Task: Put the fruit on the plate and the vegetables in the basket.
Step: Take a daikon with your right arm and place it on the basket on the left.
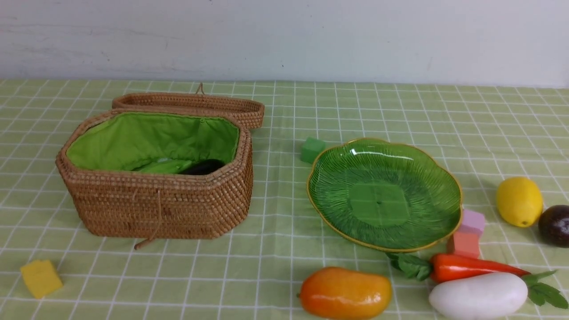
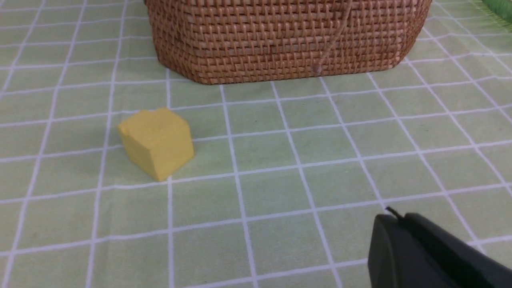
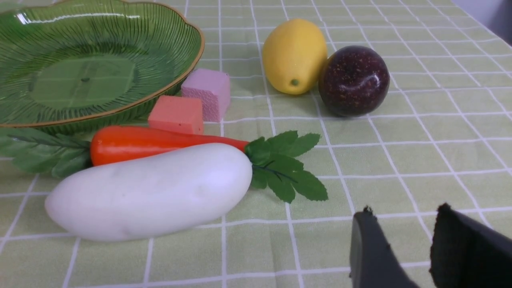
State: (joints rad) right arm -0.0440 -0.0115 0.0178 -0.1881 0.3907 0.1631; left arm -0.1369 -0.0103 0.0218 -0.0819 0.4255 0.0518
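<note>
1. Wicker fills the left half of the front view. We see the basket point(image 1: 155, 209) standing open with its lid point(image 1: 191, 104) tipped back behind it. On the green lining point(image 1: 146, 138) a dark eggplant point(image 1: 202, 167) lies beside a light green gourd point(image 1: 162, 166).
   - Right of centre sits the plate point(image 1: 338, 178). A green cube point(image 1: 312, 149) is just beside its upper left rim, and a pink cube point(image 1: 472, 221) and a coral cube point(image 1: 463, 244) sit at its lower right rim.
   - Along the bottom edge lies the mango point(image 1: 344, 293). To its right is the carrot point(image 1: 471, 266), with the radish point(image 1: 478, 295) just in front.
   - At the right edge the lemon point(image 1: 519, 201) sits beside the dark fruit point(image 1: 555, 225).
   - A yellow cube point(image 1: 40, 278) occupies the lower left corner.
2. In the left wrist view we find the left gripper point(image 2: 400, 219) clenched, its fingers pressed together on nothing, with only checked tablecloth point(image 2: 280, 192) around it. The yellow cube lies well apart from it, nearer the basket's woven wall.
3. In the right wrist view we find the right gripper point(image 3: 404, 212) released, with a clear gap between its fingers and nothing grasped. The radish lies nearest it, against the carrot. Beyond them the two cubes sit by the plate's rim. The lemon and the dark fruit touch each other on the cloth, beside the plate.
</note>
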